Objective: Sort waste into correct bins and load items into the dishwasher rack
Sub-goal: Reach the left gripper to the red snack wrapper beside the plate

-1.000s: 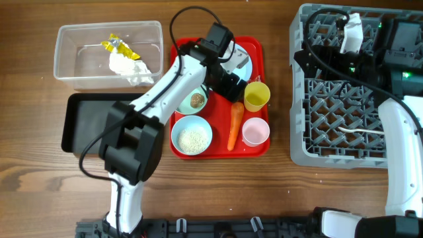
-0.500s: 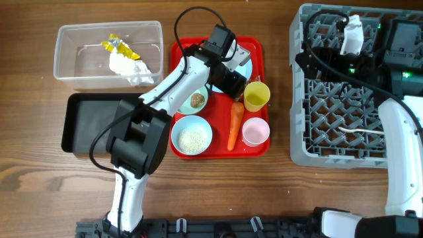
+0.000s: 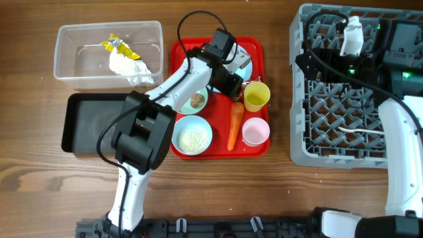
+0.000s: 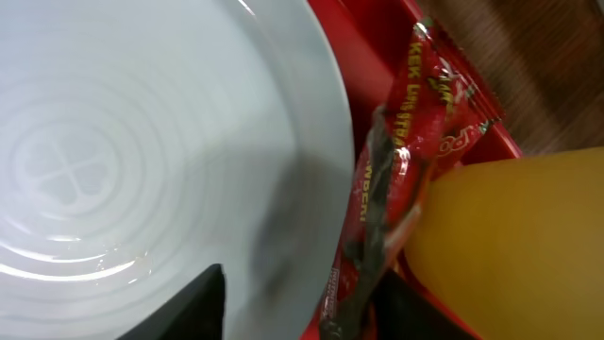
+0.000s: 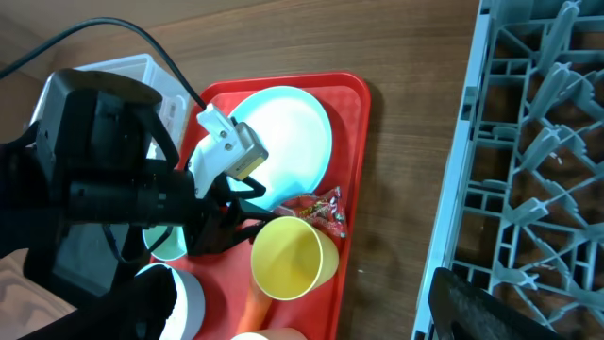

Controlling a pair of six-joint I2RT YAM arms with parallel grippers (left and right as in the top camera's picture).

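Observation:
A red wrapper (image 4: 425, 104) lies on the red serving tray (image 3: 259, 149), between the light-blue plate (image 4: 142, 142) and the yellow cup (image 4: 519, 246). My left gripper (image 4: 297, 316) is low over it. One finger rests on the plate's rim and the other stands beside the cup. The wrapper's crumpled edge sits between the jaws, which stand apart. My right gripper (image 5: 302, 316) hangs open and empty high over the left edge of the grey dishwasher rack (image 3: 337, 119). The clear tub (image 3: 73, 46) holds white tissue (image 3: 129, 66) and a yellow wrapper (image 3: 115, 46).
On the red tray are a carrot (image 3: 234, 125), a pink cup (image 3: 255, 131), a bowl of rice (image 3: 192, 137) and a bowl with a brown lump (image 3: 197, 100). The black tray (image 3: 86, 122) lies left of it. My left arm crosses the bowl with the brown lump.
My left gripper's jaws have narrowed around the red wrapper and the wrist has come down toward the tray. The right arm has not moved.

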